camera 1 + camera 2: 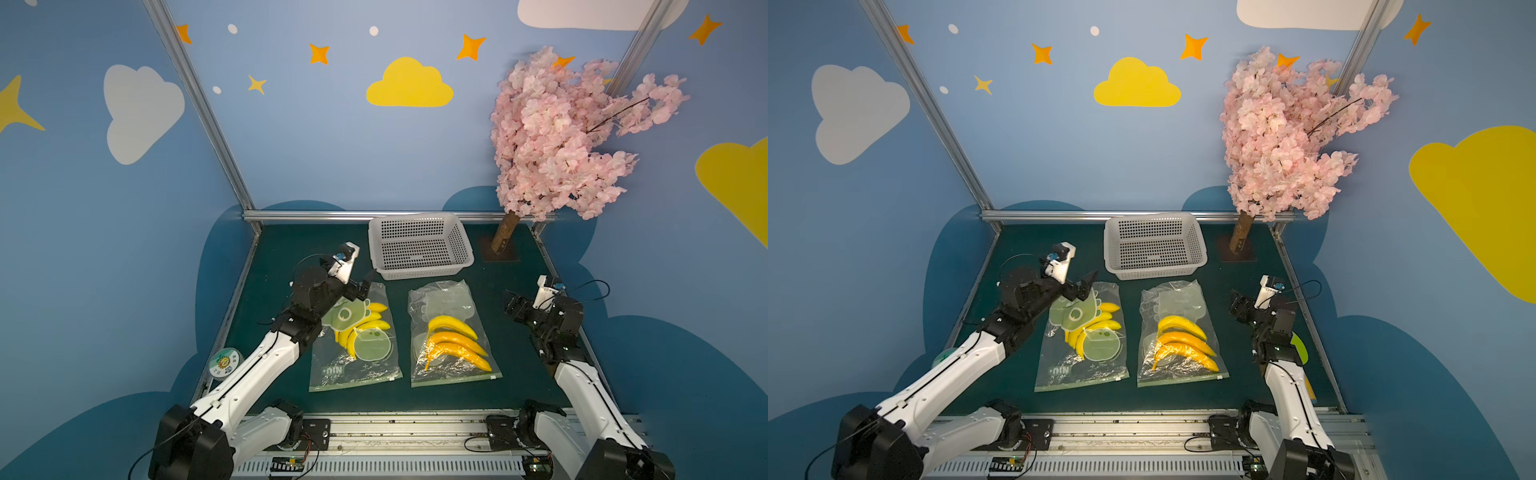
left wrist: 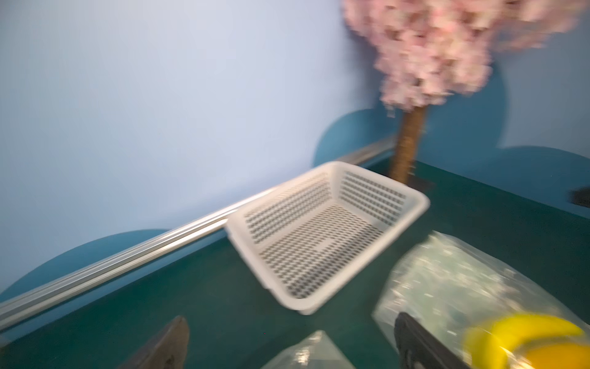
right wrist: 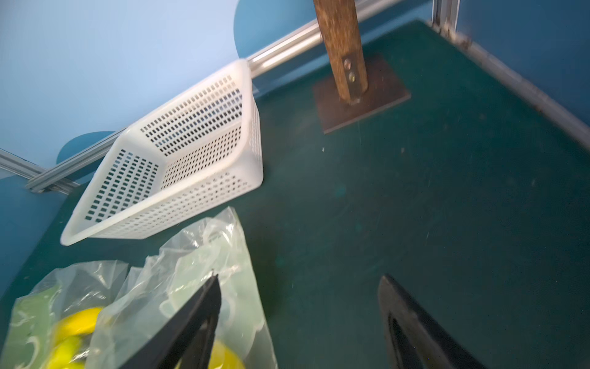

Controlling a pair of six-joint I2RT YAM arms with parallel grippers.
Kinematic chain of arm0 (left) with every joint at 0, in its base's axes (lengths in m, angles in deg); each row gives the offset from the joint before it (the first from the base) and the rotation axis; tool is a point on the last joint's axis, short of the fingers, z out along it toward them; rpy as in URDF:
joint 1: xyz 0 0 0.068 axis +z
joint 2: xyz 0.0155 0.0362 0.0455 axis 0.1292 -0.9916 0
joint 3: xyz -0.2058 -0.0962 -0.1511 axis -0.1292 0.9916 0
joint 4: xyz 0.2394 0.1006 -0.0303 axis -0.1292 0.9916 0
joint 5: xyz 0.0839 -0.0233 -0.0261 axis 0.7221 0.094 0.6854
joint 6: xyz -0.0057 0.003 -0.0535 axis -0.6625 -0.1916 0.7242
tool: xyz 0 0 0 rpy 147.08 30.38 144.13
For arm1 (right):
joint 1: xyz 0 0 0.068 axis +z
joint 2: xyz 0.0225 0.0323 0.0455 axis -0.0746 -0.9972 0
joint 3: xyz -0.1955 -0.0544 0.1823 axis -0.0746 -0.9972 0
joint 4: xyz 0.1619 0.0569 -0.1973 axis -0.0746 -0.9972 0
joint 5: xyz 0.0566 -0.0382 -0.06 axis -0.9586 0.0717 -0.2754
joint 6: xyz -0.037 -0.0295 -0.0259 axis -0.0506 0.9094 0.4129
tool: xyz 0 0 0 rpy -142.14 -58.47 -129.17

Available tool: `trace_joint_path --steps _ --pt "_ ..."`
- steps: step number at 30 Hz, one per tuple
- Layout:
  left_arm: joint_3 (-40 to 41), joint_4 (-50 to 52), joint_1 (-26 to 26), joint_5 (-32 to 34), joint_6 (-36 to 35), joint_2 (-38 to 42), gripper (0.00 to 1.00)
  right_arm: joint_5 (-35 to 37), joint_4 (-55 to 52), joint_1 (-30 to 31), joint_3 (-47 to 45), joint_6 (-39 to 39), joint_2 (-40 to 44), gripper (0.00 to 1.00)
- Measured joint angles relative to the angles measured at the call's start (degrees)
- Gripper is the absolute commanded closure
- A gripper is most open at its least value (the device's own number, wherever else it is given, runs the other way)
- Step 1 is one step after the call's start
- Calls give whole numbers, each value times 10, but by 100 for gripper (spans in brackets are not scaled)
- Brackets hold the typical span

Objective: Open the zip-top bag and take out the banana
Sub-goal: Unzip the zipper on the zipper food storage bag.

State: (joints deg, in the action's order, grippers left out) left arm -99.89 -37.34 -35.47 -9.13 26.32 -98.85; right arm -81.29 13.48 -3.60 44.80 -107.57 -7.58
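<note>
- Zip-top printed bag lies flat on the green mat at centre-left of both top views. A clear bag lies beside it to the right, apart from it. Which one is meant I cannot tell.
- Both bags run lengthwise from the lower frame toward the upper. Each zip strip sits at the lower end, and the yellow bananas and orange-yellow bananas lie crosswise inside.
- Left gripper hovers at the printed bag's upper edge with its jaws spread wide and nothing between them. The zip lies a full bag-length down-frame from it, so this arm is the nearer one but at the wrong end.
- Right gripper hangs right of the clear bag's upper half, clear of the film. Its jaws stand apart and empty in the right wrist view.
- Both bags are thin, glossy, crinkled film, probably slippery and floppy to pinch. The bananas are smooth, curved and firm-looking.
- White basket, rigid and perforated, stands empty above the bags. The pink blossom tree rises at upper right.
</note>
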Motion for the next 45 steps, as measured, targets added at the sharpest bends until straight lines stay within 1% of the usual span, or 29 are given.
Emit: trace_joint_path --steps 4,7,11,12,14,17,19,22,26,29,37,38,41,43,45 --pt "-21 85 -158 -3 -57 -70 0 -45 -66 0 -28 -41 -10 25" --pt "-21 136 -245 0 -77 -120 1 -79 -92 1 -36 -60 -34 27" --pt "-21 171 -322 15 -88 -156 6 -103 -106 1 -36 -74 -56 29" --pt "-22 174 -336 19 -89 -162 9 -105 -108 2 -36 -76 -58 30" --pt "-28 180 -364 26 -88 -181 19 -110 -110 2 -36 -79 -64 32" --pt "-45 178 -395 32 -89 -221 29 -114 -116 2 -36 -81 -77 39" --pt "-61 172 -410 36 -89 -255 33 -117 -124 3 -36 -84 -87 42" --pt "-91 165 -423 50 -87 -311 37 -118 -148 5 -34 -85 -97 43" --pt "-133 163 -426 75 -85 -372 37 -114 -188 12 -19 -83 -97 44" --pt "-149 162 -426 90 -83 -396 37 -105 -213 24 -17 -81 -82 44" --pt "-152 157 -434 104 -72 -420 38 -78 -275 53 -25 -98 -21 44" --pt "-152 156 -435 105 -70 -425 40 -75 -280 56 -30 -103 -16 44" --pt "-161 152 -436 112 -60 -435 49 -63 -296 73 -46 -118 -6 44" --pt "-163 143 -437 117 -53 -441 57 -50 -309 87 -48 -126 -1 44" --pt "-160 135 -438 122 -47 -442 62 -40 -315 98 -48 -132 3 43"
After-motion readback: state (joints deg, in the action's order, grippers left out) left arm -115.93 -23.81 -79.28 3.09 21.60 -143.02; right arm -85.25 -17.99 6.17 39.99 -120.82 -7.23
